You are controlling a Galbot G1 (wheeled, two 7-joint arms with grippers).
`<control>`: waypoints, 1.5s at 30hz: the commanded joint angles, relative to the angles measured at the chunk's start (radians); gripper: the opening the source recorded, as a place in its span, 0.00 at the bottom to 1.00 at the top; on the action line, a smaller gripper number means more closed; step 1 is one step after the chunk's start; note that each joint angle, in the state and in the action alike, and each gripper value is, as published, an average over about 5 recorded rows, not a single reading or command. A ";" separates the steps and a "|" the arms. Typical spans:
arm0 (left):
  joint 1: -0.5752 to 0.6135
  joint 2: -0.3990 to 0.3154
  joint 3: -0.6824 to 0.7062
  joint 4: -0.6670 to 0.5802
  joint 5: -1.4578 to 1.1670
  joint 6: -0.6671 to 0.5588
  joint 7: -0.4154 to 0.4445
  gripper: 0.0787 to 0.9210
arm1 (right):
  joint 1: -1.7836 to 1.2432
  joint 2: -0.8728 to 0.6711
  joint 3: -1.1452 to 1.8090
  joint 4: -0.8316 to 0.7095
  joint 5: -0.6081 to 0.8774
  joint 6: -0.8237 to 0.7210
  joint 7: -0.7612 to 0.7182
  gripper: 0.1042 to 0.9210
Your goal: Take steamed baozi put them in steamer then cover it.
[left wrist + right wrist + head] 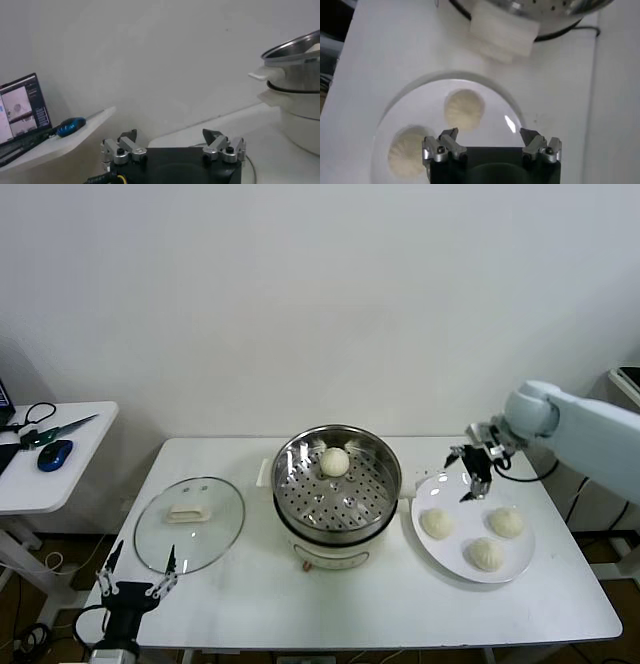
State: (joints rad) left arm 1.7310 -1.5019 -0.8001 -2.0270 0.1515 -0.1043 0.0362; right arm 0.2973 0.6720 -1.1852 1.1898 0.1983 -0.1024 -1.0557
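The shiny round steamer [337, 502] stands mid-table on its white base, with one cream-white baozi [334, 461] on its perforated tray. Three more baozi [437, 523] [506, 521] [486, 553] lie on a white plate [440, 559] to its right. My right gripper [470, 471] hovers open and empty over the plate's far left rim. In the right wrist view, the right gripper [489, 134] is above two baozi [464, 109] [407, 150] on the plate [490, 112]. My left gripper [135, 581] [172, 136] is parked open at the table's front left corner, holding nothing.
A glass lid [190, 522] with a white handle lies flat on the table left of the steamer. The steamer's side handle [502, 35] juts toward the plate. A side table [55, 469] at far left carries a blue mouse [54, 454], scissors and a laptop [20, 107].
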 commanded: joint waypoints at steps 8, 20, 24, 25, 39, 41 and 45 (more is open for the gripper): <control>0.018 -0.002 -0.007 0.014 0.005 -0.004 0.004 0.88 | -0.221 0.089 0.156 -0.117 -0.051 -0.039 0.008 0.88; 0.022 -0.002 -0.003 0.011 0.008 0.006 -0.002 0.88 | -0.229 0.173 0.160 -0.214 -0.077 -0.013 0.004 0.88; 0.021 -0.001 -0.003 0.015 0.008 0.006 -0.001 0.88 | -0.231 0.189 0.161 -0.232 -0.079 -0.010 0.001 0.88; 0.020 0.000 -0.003 0.016 0.008 0.006 -0.001 0.88 | -0.232 0.192 0.161 -0.235 -0.079 -0.010 -0.001 0.88; 0.011 -0.001 -0.002 0.026 0.011 0.006 -0.001 0.88 | -0.202 0.175 0.149 -0.226 -0.051 -0.007 -0.012 0.80; 0.012 -0.001 -0.002 0.025 0.011 0.006 -0.002 0.88 | -0.191 0.165 0.143 -0.217 -0.042 -0.009 -0.011 0.78; 0.014 -0.002 -0.001 0.025 0.011 0.005 -0.002 0.88 | -0.140 0.129 0.116 -0.181 -0.003 -0.014 -0.007 0.76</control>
State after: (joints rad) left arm 1.7441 -1.5030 -0.8017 -2.0026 0.1621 -0.0994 0.0344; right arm 0.1124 0.8260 -1.0484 0.9866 0.1613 -0.1137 -1.0660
